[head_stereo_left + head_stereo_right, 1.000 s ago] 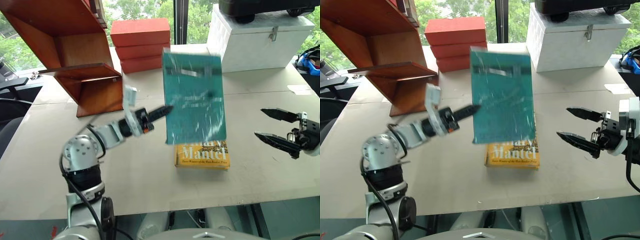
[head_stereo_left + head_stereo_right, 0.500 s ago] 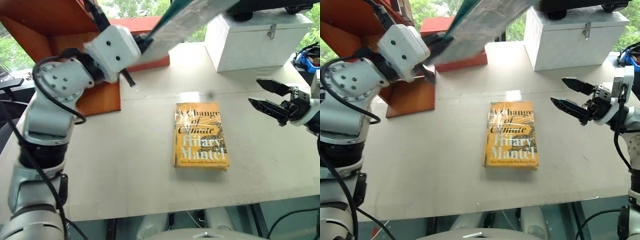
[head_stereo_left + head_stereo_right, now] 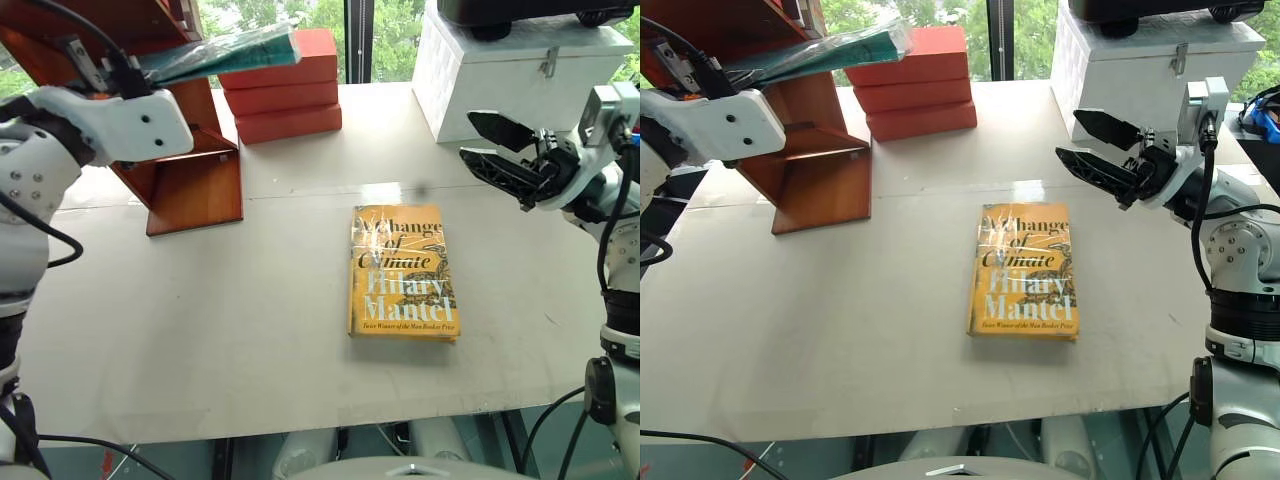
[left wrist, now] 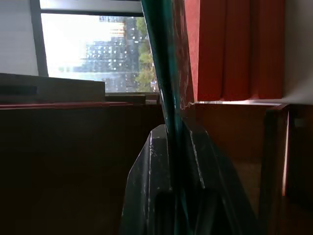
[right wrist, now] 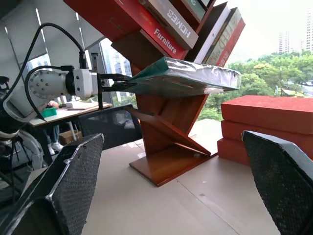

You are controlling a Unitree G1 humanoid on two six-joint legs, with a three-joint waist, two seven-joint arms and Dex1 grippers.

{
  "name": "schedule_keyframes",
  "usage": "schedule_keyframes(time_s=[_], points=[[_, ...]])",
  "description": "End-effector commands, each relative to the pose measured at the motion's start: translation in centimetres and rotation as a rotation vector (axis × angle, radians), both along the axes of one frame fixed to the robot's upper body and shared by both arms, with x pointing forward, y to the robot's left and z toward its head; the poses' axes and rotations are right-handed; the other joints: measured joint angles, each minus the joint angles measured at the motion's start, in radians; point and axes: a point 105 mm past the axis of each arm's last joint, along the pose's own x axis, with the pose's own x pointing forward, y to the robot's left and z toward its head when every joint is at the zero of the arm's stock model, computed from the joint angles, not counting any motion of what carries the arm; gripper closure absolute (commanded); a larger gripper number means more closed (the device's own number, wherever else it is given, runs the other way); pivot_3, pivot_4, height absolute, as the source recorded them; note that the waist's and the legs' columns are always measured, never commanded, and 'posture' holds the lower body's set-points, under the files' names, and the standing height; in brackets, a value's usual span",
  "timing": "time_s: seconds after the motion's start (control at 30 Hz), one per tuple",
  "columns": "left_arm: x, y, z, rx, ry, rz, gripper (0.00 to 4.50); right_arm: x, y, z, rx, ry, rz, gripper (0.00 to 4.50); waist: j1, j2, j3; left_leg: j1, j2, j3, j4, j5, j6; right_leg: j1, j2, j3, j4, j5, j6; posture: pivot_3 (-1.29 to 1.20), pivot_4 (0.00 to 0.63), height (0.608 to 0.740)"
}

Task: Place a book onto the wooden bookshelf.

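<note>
A yellow book (image 3: 403, 271) lies flat on the table (image 3: 250, 300) at centre frame. At right, my right gripper (image 3: 497, 148) hangs above the table, fingers spread and empty. At upper left, my left gripper (image 5: 113, 82) is clamped on the teal book (image 3: 225, 53), held flat in the air against the wooden bookshelf (image 3: 190, 185), before the red-orange blocks (image 3: 285, 95).

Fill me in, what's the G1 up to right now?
It's shelving a book. The left gripper is shut on the thin teal plastic-wrapped book, holding it roughly flat in the air beside the reddish-brown wooden bookshelf; it isn't on a shelf yet. The right gripper hangs open and empty above the table. A yellow-orange book with white title letters lies flat on the table, untouched.
</note>
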Motion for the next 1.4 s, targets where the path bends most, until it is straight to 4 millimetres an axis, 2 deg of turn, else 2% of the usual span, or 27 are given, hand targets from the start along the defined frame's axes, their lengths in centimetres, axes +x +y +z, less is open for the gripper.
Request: schedule_keyframes(time_s=[0.03,0.63,0.67,0.7,0.93,1.0,1.07,1.17,1.23,1.33,1.4], points=[[-0.9,0.9,1.3,0.039,-0.045,0.050,4.44,-0.3,0.3,0.6,-0.017,-0.039,0.004,0.00,-0.001,0.000,0.000,0.000,0.000,0.000,0.000,0.000,0.000,0.000,0.000,0.000,0.000,0.000,0.000,0.00,0.150,0.740],[-0.9,5.2,-1.4,0.021,0.129,0.199,4.44,0.3,-0.7,-0.5,-0.068,-0.034,-0.049,0.00,-0.006,0.000,0.000,0.000,0.000,0.000,0.000,0.000,0.000,-0.001,0.000,0.000,0.001,0.000,0.000,0.00,0.150,0.740],[-0.9,5.2,-1.4,0.020,0.128,0.200,3.71,0.3,-0.7,-0.5,-0.069,-0.034,-0.049,0.00,-0.007,0.000,0.000,0.000,0.000,0.000,0.000,0.000,0.000,-0.001,0.000,0.000,0.001,0.000,0.000,0.00,0.150,0.740],[-0.9,5.2,-1.4,0.020,0.125,0.199,3.43,0.3,-0.7,-0.6,-0.069,-0.035,-0.049,0.00,-0.007,0.000,0.000,0.000,0.000,0.000,0.000,0.000,0.000,-0.001,0.000,0.000,0.001,0.000,0.000,0.00,0.150,0.740],[-1.2,5.9,-1.2,-0.038,0.092,0.212,0.28,0.4,-0.9,-0.3,-0.054,-0.049,-0.063,0.00,-0.005,0.000,0.000,0.000,0.000,0.000,0.000,0.000,0.000,-0.001,0.000,0.000,0.001,0.000,0.000,0.00,0.150,0.740],[-1.7,5.9,-0.9,-0.227,0.056,0.168,0.05,0.4,-1.2,-0.1,-0.043,-0.058,-0.072,0.00,-0.005,0.001,0.000,0.000,0.000,0.000,0.000,0.000,0.000,-0.001,0.000,0.000,0.001,0.000,0.000,0.00,0.150,0.740],[-2.5,5.9,-0.5,-0.407,0.021,0.103,0.05,0.2,-1.5,0.0,-0.037,-0.063,-0.079,0.00,-0.006,0.002,0.000,0.000,0.000,0.000,0.001,0.000,0.000,-0.001,0.000,0.000,0.001,0.000,0.000,0.00,0.150,0.740],[-3.9,3.5,0.3,-0.699,-0.037,-0.179,0.05,0.1,-2.3,-0.6,-0.053,-0.047,-0.107,0.00,-0.004,0.001,0.000,-0.001,0.000,-0.001,0.002,0.000,0.000,0.000,0.000,-0.001,0.001,0.000,0.000,0.00,0.150,0.740],[-5.4,1.4,-2.1,-0.820,0.092,-0.344,0.05,0.1,-3.5,-1.8,-0.105,-0.022,-0.149,0.00,-0.003,0.001,-0.001,-0.003,0.000,-0.002,0.006,0.000,0.000,0.000,0.000,-0.004,0.002,0.000,0.000,0.00,0.150,0.740],[-6.6,-1.1,-5.4,-1.026,0.267,-0.446,0.05,0.0,-5.0,-3.9,-0.209,-0.003,-0.201,0.00,-0.002,0.001,-0.001,-0.007,0.000,-0.003,0.013,0.000,0.000,0.000,-0.001,-0.005,0.001,0.000,0.000,0.00,0.150,0.740],[-7.7,-3.9,-9.0,-1.099,0.465,-0.492,0.05,0.0,-6.2,-5.6,-0.251,0.016,-0.248,0.00,-0.001,0.001,-0.001,-0.007,0.000,-0.003,0.014,0.000,0.000,0.000,-0.001,-0.006,0.001,0.000,0.000,0.00,0.150,0.740]])
